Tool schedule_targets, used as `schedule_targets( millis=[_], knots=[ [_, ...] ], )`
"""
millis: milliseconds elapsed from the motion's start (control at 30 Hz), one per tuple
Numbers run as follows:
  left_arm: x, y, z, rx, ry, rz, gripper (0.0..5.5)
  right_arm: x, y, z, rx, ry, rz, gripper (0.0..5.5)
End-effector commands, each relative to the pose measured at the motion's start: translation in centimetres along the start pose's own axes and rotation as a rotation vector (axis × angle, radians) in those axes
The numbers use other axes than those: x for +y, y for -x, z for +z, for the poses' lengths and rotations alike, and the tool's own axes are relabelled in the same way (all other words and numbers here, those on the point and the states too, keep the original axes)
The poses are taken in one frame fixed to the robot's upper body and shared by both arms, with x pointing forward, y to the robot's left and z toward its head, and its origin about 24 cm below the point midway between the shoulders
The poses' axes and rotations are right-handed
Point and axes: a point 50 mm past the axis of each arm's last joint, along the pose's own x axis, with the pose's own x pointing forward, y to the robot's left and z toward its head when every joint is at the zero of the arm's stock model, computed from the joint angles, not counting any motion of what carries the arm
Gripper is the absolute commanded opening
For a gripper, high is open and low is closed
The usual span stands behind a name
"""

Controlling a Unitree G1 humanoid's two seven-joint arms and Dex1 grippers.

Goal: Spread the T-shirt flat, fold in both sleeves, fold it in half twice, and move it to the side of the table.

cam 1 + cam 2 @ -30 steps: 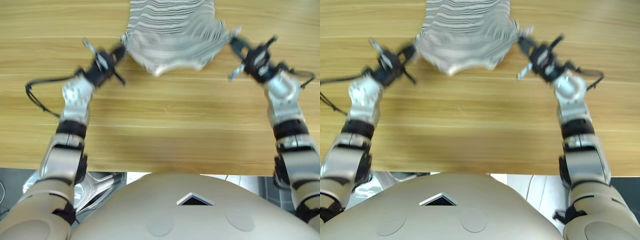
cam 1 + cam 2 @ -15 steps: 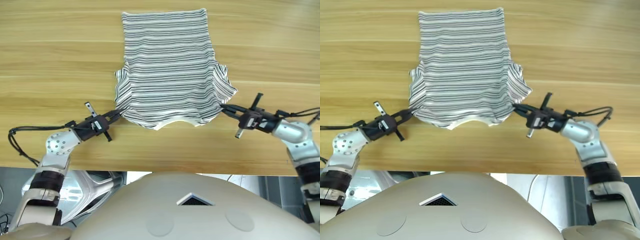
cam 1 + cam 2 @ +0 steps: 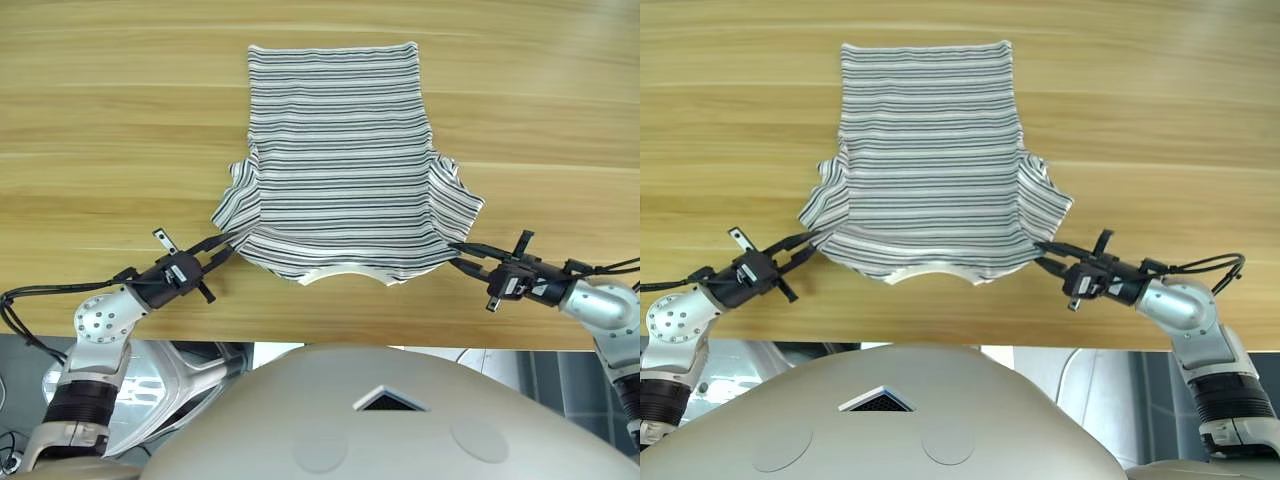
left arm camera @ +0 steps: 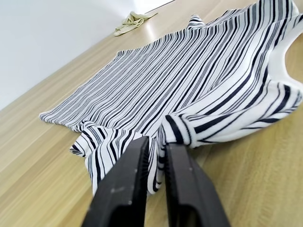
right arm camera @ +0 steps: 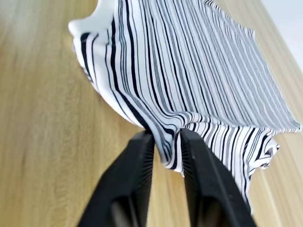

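Left gripper (image 3: 227, 243) and right gripper (image 3: 459, 252), arms low at the lower frame corners, each clamp a T-shirt (image 3: 340, 150) shoulder. Shirt's long axis runs vertically, collar at bottom.

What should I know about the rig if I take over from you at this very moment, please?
The left tool is shut on the T-shirt at its near left shoulder.
The right tool is shut on the near right shoulder.
The T-shirt lies on the table, collar toward the robot and hem at the far side. The body is mostly flat; both sleeves are out and a little rumpled.
Done: spreading is nearly complete.
Left: release, smooth the sleeves, fold both in, fold in half twice, then move it to the side of the table.
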Motion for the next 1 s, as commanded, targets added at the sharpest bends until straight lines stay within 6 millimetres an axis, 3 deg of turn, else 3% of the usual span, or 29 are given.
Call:
schedule_targets(
  millis=[33, 167, 300, 400, 467, 567, 700, 867, 1000],
  knots=[
    [-0.6, 0.1, -0.2, 0.006, 0.022, -0.013, 1.29, -0.1, 0.3, -0.1, 0.015, 0.003, 0.013, 1.78],
    [-0.7, 0.8, -0.1, 0.011, 0.023, -0.006, 1.91, -0.3, 2.3, -0.9, 0.103, 0.006, -0.029, 2.46],
    [1.5, 1.9, 1.5, -0.071, 0.003, 0.097, 2.5, -2.5, 3.7, 2.8, -0.119, -0.03, -0.202, 2.7],
    [3.1, 4.0, 0.6, 0.025, -0.033, 0.169, 2.99, -3.6, 5.3, 3.8, -0.159, -0.024, -0.271, 2.7],
    [4.3, 4.9, 1.1, 0.023, -0.07, 0.233, 3.28, -4.5, 5.8, 4.6, -0.218, -0.034, -0.32, 2.7],
    [6.5, 2.8, 1.9, -0.044, -0.106, 0.32, 3.87, -5.9, 3.9, 5.0, -0.309, -0.053, -0.356, 2.7],
    [6.8, 0.2, 0.2, 0.16, -0.205, 0.25, 3.87, -4.9, -1.2, 3.8, -0.285, -0.052, -0.279, 2.7],
    [5.4, 0.1, -0.7, 0.407, -0.51, 0.097, 3.87, -5.0, -2.1, 3.8, -0.278, -0.026, -0.295, 2.7],
    [4.6, 0.0, 0.0, 0.435, -0.593, 0.08, 3.87, -5.0, -1.7, 3.4, -0.255, -0.027, -0.312, 2.7]
  ],
)
